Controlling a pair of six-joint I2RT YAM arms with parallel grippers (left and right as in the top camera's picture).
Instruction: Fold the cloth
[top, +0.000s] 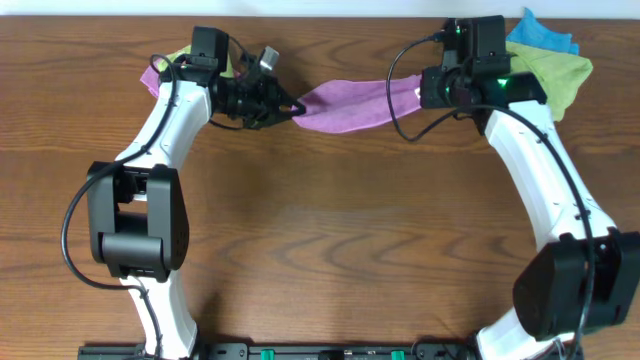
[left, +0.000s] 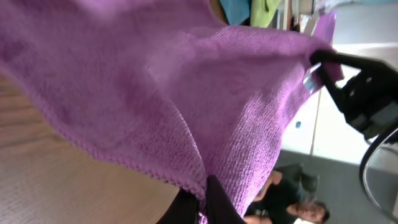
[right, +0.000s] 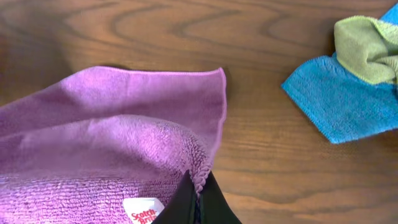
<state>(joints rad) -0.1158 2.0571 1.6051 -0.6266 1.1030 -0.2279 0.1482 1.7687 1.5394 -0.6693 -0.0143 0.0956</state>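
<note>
The lilac-purple cloth (top: 350, 103) hangs stretched between my two grippers near the table's far edge. My left gripper (top: 293, 106) is shut on its left corner; the left wrist view shows the cloth (left: 186, 99) filling the frame, pinched in the fingers (left: 204, 202). My right gripper (top: 425, 92) is shut on its right corner; the right wrist view shows the fingers (right: 198, 202) clamped on the cloth's hem (right: 124, 143), with the white tag (right: 143, 210) beside them. The cloth's lower layer sags onto the table.
A lime-green cloth (top: 555, 75) and a blue cloth (top: 540, 35) lie at the far right, also in the right wrist view (right: 339, 93). Another purple and green cloth (top: 160, 68) lies behind the left arm. The wooden table (top: 330, 240) stretches out in front.
</note>
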